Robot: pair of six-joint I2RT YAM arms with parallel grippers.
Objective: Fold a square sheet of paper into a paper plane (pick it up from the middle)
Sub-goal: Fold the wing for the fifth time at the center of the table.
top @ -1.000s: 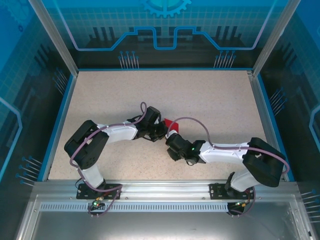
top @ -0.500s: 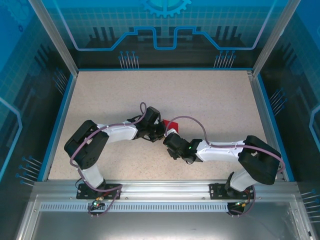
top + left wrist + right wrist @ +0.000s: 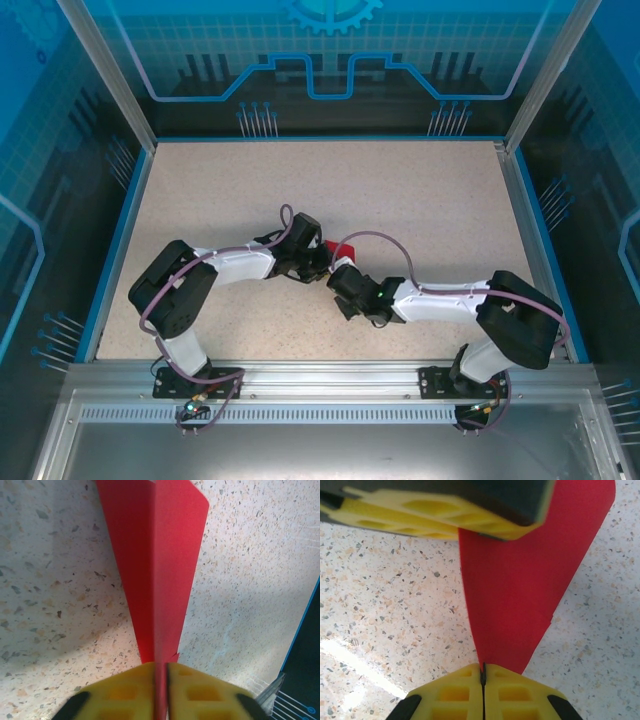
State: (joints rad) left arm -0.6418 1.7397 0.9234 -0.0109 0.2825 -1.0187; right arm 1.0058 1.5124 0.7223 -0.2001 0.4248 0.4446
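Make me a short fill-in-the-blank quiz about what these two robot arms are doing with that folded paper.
1. The folded paper is coloured ___.
2. The left gripper pinches it between two ___ fingers.
3. The right gripper is shut on the same paper, so the number of grippers holding it is ___.

Missing words: red; yellow; two.

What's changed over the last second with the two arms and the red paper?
The right gripper moved in toward the left arm and closed on the paper plane, so less red shows from above. The left gripper stayed put, pinching the plane. The table looks unchanged.
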